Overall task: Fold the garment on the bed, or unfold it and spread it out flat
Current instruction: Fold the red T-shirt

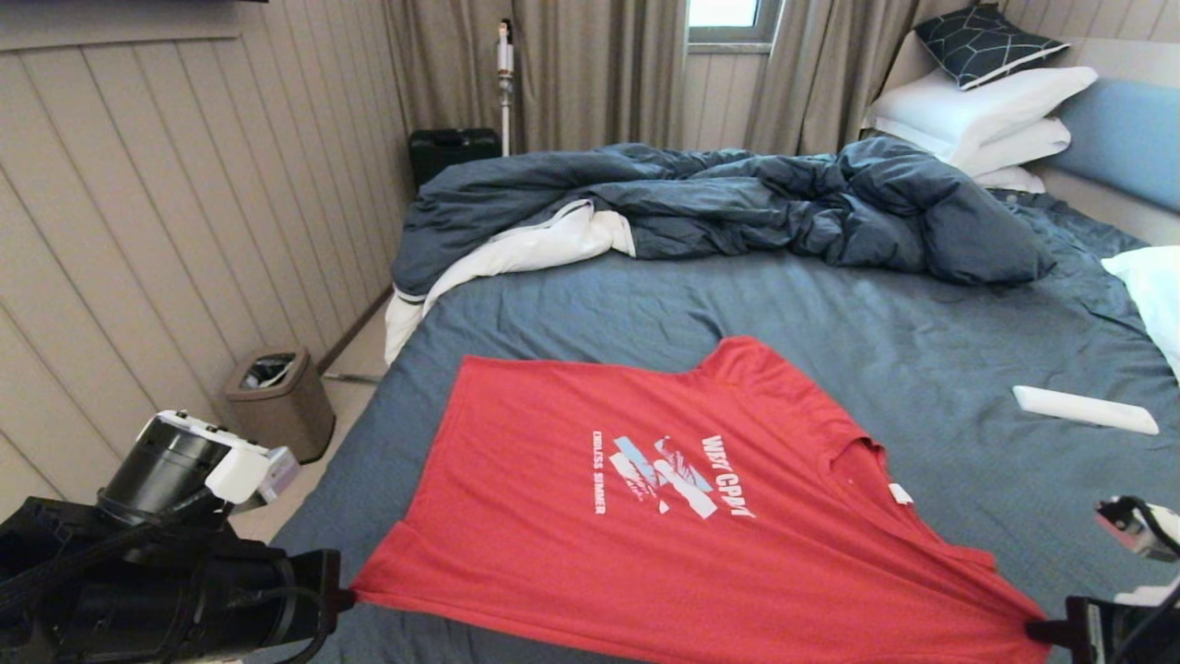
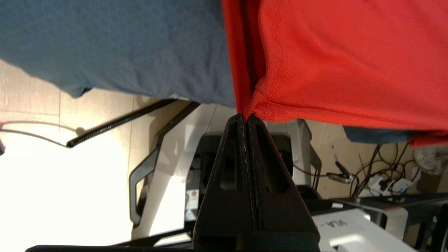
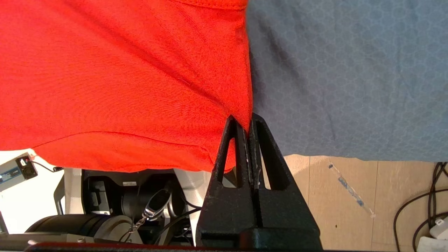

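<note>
The garment (image 1: 664,516) — a red short-sleeved T-shirt with white lettering and a white-and-light-blue striped chest graphic — lies printed side up on the near part of the bed (image 1: 572,314), stretched between the robot's two grippers at the edge closest to the camera. Its collar, with a small white neck label (image 1: 901,494), points toward the robot's right, and one sleeve reaches away toward the middle of the slate-blue sheet.

The left gripper (image 1: 343,595) is clamped on the shirt's near left corner, at the hem; the left wrist view shows its black fingers (image 2: 231,168) pressed together with the stitched corner of red cloth pinched between the tips. The right gripper (image 1: 1037,630) is closed in the same way on the shirt's near right corner, by the shoulder or sleeve, and the right wrist view shows the fabric drawn into taut folds that run to its fingertips (image 3: 262,157). Between the two grips the near edge of the shirt hangs just past the edge of the mattress, above the floor.

Farther back a rumpled dark blue duvet (image 1: 737,203) is heaped across the bed, with white pillows (image 1: 977,115) and a dark patterned cushion (image 1: 986,41) stacked by the light blue headboard (image 1: 1125,143). A slim white object (image 1: 1083,409) rests on the sheet well to the right of the shirt — what it is cannot be told. A small brown bin (image 1: 281,401) stands on the floor beside the bed.
</note>
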Available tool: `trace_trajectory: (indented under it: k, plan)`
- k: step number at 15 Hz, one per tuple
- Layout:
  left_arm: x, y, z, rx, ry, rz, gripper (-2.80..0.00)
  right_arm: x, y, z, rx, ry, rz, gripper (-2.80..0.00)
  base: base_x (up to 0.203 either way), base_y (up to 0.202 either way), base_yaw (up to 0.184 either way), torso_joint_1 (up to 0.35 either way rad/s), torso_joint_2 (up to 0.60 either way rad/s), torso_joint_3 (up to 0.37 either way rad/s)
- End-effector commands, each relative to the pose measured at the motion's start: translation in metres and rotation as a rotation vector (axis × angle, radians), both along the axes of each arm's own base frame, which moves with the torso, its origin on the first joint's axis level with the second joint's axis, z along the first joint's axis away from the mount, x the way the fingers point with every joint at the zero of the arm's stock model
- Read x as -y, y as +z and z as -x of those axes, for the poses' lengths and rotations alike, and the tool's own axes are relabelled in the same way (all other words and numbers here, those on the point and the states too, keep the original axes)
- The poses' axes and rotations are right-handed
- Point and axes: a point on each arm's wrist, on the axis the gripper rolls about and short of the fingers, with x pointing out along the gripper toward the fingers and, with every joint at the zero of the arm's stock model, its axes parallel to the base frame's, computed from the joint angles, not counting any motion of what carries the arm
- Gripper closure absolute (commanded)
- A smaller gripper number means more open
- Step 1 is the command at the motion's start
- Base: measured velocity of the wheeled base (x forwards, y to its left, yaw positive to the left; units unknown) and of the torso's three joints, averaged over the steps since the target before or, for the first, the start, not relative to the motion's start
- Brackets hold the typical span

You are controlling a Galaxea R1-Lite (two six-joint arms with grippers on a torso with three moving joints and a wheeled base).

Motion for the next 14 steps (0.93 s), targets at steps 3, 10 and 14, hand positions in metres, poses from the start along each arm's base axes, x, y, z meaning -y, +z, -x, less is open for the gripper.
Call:
trace_trajectory:
  k: [3, 10, 14]
  plan:
    - [-0.004, 0.004, 0.008, 0.009, 0.0, 0.005, 0.0, -0.002, -0.005, 0.003, -0.021, 0.004, -0.014, 0.0, 0.0, 0.0, 0.0, 0.0, 0.0, 0.0]
    - [-0.008, 0.003, 0.02, -0.041, -0.033, 0.03, 0.0, -0.015, -0.009, 0.022, -0.026, 0.021, -0.019, 0.0, 0.0, 0.0, 0.0, 0.0, 0.0, 0.0]
    - [0.0, -0.013, 0.003, -0.105, -0.029, 0.003, 0.0, -0.016, -0.006, 0.016, -0.012, 0.047, -0.016, 0.0, 0.0, 0.0, 0.0, 0.0, 0.0, 0.0]
